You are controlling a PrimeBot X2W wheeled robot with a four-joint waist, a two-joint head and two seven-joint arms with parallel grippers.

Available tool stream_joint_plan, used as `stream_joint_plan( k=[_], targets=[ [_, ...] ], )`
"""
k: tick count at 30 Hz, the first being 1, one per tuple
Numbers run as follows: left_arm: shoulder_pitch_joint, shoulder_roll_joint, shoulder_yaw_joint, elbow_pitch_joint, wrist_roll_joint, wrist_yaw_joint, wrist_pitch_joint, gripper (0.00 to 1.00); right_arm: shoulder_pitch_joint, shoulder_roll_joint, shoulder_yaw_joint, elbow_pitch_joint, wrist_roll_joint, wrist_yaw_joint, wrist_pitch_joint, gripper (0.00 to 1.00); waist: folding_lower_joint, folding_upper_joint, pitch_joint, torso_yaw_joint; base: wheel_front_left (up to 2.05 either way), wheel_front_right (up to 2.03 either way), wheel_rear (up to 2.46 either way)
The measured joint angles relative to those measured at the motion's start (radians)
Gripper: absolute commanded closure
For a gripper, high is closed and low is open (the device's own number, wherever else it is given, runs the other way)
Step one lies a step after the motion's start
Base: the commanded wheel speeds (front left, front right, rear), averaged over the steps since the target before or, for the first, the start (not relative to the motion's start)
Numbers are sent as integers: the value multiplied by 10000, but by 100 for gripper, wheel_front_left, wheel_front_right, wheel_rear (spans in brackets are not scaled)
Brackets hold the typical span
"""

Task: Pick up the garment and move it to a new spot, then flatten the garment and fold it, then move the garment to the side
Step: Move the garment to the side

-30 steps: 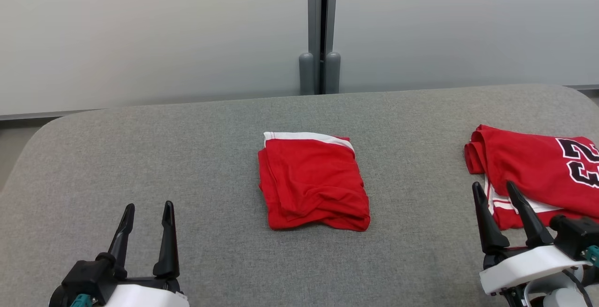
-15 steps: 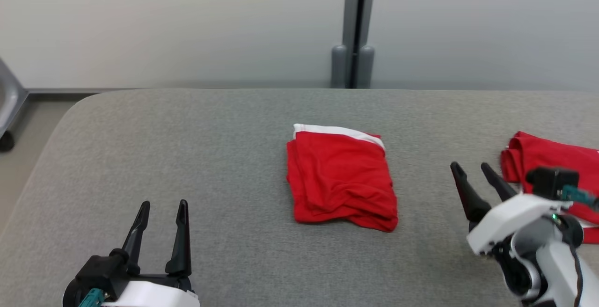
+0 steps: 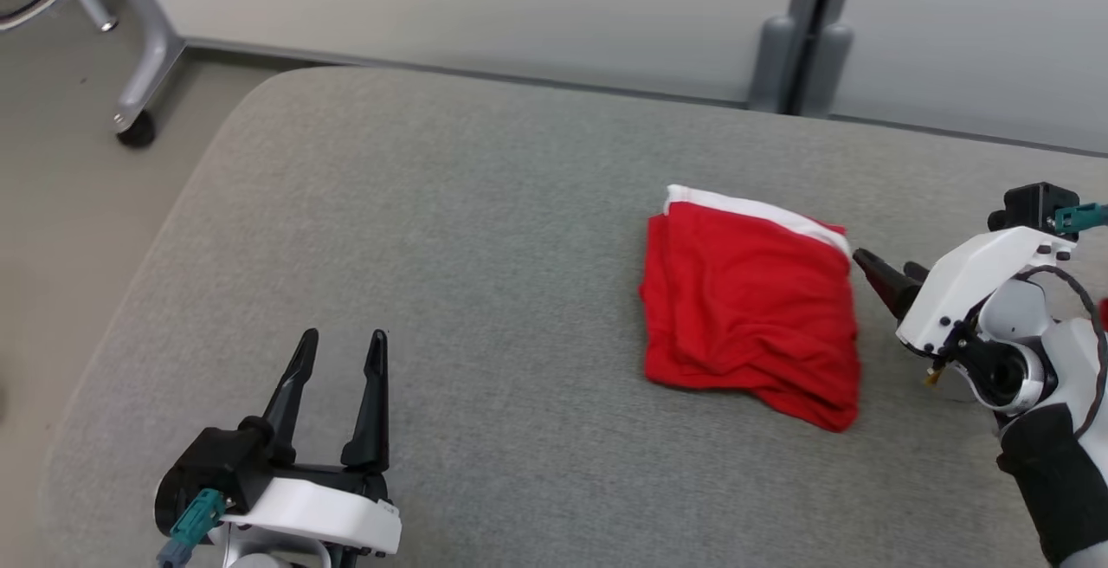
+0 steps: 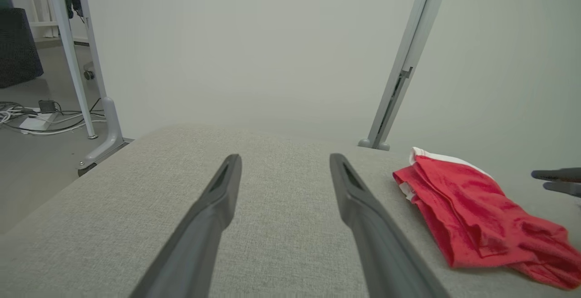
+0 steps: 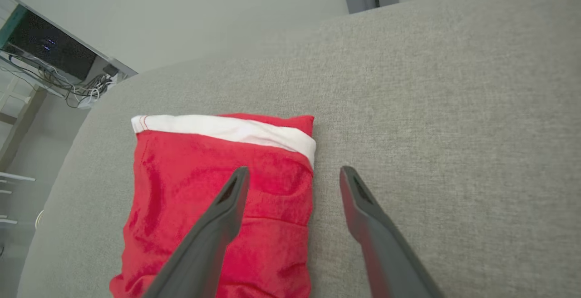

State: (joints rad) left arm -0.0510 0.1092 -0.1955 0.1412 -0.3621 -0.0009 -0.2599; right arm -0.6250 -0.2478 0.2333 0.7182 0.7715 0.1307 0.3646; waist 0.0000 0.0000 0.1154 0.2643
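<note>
Your garment (image 3: 751,308) lies folded into a compact red pad on the grey cushion (image 3: 485,204), with its white band (image 3: 753,211) along the edge farthest from the robot. Its longer side runs from that band back toward the robot, though the pad is close to square.

The right gripper (image 3: 881,261) is just beside the garment's right edge, near the banded corner, and it points in across the cloth. Its jaws stand wide apart and hold nothing. In the right wrist view one finger hangs over the red fabric and the other over bare cushion, so the right edge runs between them (a good straddle for a pinch, if you drop straight down).

The left gripper (image 3: 343,336) is well off the garment's near-left corner. It is also spread and empty, so I'd judge the right arm the one to use.

With the folding apparently done, what remains is likely the move aside.

No brand, number or lettering is readable on the garment. A small pale tab (image 4: 405,191) shows at its left edge, too small to read.
</note>
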Motion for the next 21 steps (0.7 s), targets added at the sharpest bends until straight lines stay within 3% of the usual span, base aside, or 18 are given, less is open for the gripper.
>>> stream_joint_plan(
  k=[6, 11, 12, 14, 21],
  targets=[
    [-188, -169, -58, 238, 0, -67, -6, 0, -412, 343, 6, 1651, 527, 0, 1377, 0, 0, 0, 398, 697, 0, 0, 0],
    [-193, -249, -21, 295, 0, -82, -15, 0, -452, 351, 217, 1787, 709, 0, 1463, 0, 0, 0, 355, 765, 0, 0, 0],
    [-193, -259, -12, 299, 4, -88, -15, 0, -444, 368, 299, 1751, 740, 0, 1367, 37, 0, 0, 331, 744, 0, 0, 0],
    [-193, -267, 13, 301, 21, -121, -15, 0, -420, 389, 408, 1659, 767, 0, 1108, 100, 0, 0, 272, 675, 0, 0, 0],
    [-178, -253, -10, 286, 192, -353, -15, 0, -328, 360, 999, 1225, 1001, 0, 307, 100, 0, 0, -23, 128, 0, 0, 0]
  ],
)
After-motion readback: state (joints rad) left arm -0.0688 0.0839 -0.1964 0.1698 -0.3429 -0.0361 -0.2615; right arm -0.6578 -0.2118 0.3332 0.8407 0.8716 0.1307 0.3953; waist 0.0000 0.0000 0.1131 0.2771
